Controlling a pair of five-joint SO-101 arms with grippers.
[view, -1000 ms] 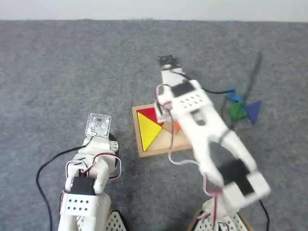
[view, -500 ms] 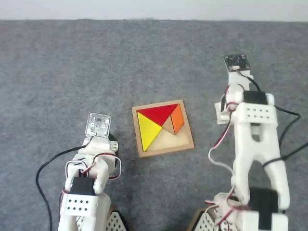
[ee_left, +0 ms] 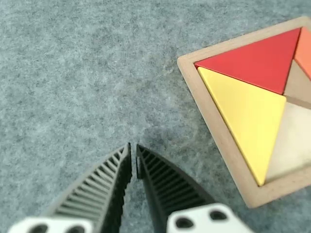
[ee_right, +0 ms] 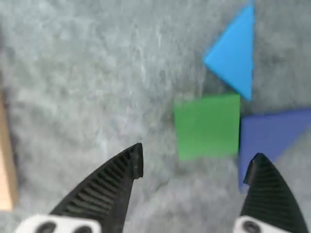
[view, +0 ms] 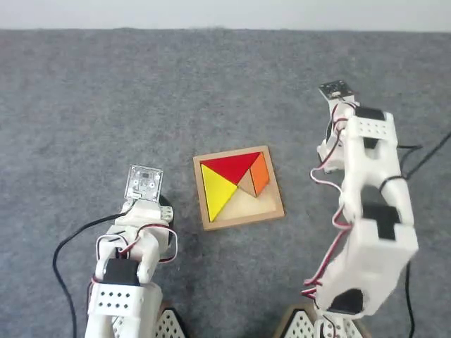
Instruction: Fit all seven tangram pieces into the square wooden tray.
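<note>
- Your right end effector (ee_right: pixel 198 153) is spread wide and holds nothing; its two dark ribbed fingers (ee_right: pixel 114 182) hang above the grey bench (ee_right: pixel 73 73).
- In the right wrist view, a green square (ee_right: pixel 208 126) lies flat on the bench in the gap ahead of those fingers.
- A dark blue triangle (ee_right: pixel 272 133) touches one side of the green square, and a light blue triangle (ee_right: pixel 235 56) lies just beside the square's far edge.
- Your left end effector (ee_left: pixel 133 148) is closed with only a sliver between the tips (nothing in it), and it points down at bare bench near one corner of the tray (ee_left: pixel 214 121).
- In the high view, the tray (view: pixel 243 219) sits on the bench between the two arms, turned slightly out of square with the bench edge.
- A red triangle (view: pixel 229 167) fills the tray's far side, and a yellow triangle (view: pixel 217 190) lies against it on the side toward your left arm (view: pixel 134 253).
- An orange piece (view: pixel 261 174) sits at the tray's edge toward your right arm (view: pixel 366 197), with a small plain-wood triangle between it and the red and yellow ones; the rest of the tray floor is bare wood.
- Your right arm stretches out beside the tray, apart from it; your left arm is folded back nearer its base.
</note>
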